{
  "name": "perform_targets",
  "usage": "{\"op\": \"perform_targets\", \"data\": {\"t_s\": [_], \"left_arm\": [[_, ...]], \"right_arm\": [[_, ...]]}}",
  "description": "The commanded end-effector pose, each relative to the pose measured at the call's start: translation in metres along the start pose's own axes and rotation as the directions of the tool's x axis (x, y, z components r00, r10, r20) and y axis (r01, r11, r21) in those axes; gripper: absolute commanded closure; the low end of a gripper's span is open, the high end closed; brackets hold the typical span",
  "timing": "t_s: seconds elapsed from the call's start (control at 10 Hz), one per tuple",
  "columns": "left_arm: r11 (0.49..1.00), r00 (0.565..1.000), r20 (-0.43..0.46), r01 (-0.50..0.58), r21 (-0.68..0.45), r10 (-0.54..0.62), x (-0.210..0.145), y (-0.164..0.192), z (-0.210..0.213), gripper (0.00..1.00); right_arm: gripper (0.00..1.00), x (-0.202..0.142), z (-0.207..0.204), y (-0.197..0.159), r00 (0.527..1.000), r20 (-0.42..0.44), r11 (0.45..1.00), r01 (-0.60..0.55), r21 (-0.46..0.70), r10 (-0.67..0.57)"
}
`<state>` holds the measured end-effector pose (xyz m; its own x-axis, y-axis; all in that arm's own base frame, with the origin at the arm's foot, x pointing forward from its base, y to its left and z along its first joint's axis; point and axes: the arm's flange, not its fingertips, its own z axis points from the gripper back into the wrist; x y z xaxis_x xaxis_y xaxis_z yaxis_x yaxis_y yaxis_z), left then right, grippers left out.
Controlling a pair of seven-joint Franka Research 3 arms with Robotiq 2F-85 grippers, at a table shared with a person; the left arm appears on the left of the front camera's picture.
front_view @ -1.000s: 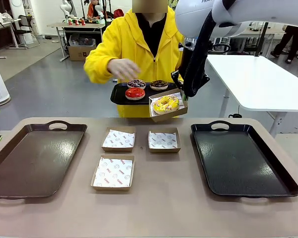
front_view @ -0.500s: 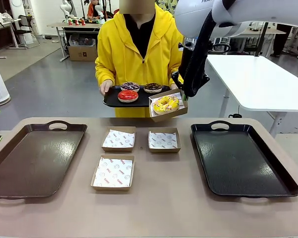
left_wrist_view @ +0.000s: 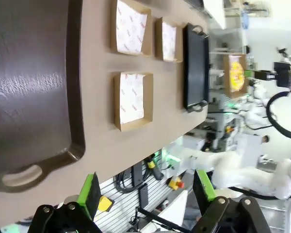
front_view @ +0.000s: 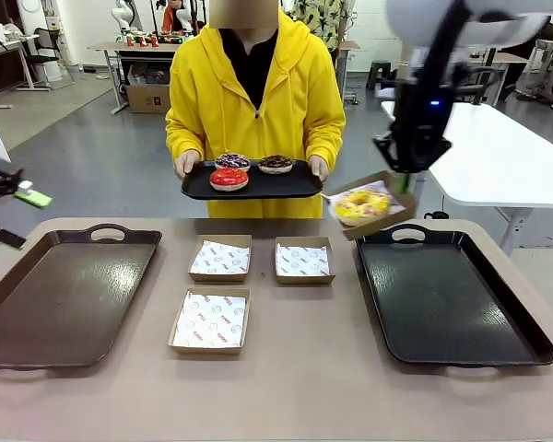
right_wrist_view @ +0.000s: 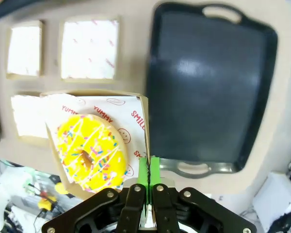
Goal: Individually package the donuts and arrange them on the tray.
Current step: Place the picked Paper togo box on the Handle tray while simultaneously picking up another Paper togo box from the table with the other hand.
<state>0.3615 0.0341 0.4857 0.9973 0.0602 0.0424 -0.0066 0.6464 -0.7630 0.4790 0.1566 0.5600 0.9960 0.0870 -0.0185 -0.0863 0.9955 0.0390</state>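
Note:
My right gripper [front_view: 401,180] is shut on the edge of a cardboard box [front_view: 387,214] holding the yellow sprinkled donut [front_view: 360,204], tilted in the air above the far left corner of the black tray [front_view: 447,304]. In the right wrist view the green pads [right_wrist_view: 154,167] pinch the box wall [right_wrist_view: 144,116] beside the yellow donut [right_wrist_view: 89,153]. The person holds a small black tray [front_view: 276,187] carrying the red donut [front_view: 228,178], purple donut [front_view: 232,162] and chocolate donut [front_view: 276,164]. My left gripper [front_view: 18,218] is open at the far left, holding nothing [left_wrist_view: 146,191].
Three empty paper-lined boxes lie mid-table: two in the back row [front_view: 220,259] [front_view: 303,261], one nearer [front_view: 210,321]. A brown tray [front_view: 64,295] lies on the left. A white table [front_view: 498,147] stands behind on the right.
My right arm swung the boxed yellow donut right, from beside the person's tray to over the black tray's corner. The person shifted their tray slightly left. My left gripper entered at the left edge.

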Motion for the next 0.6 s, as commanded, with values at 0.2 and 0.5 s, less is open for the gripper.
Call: {"op": "perform_targets", "data": {"t_s": [0.2,0.5], "left_arm": [[0.933,0.996,-0.091,0.034,0.359,-0.001,0.023,-0.079,-0.052,0.0],[0.849,0.997,-0.08,0.057,0.526,-0.017,0.036,-0.115,-0.109,0.0]], "right_arm": [[0.99,-0.055,-0.014,-0.08,0.995,0.074,0.997,0.062,0.034,-0.065],[0.99,-0.064,-0.045,-0.109,0.996,0.059,0.997,0.07,-0.015,-0.069]]}}
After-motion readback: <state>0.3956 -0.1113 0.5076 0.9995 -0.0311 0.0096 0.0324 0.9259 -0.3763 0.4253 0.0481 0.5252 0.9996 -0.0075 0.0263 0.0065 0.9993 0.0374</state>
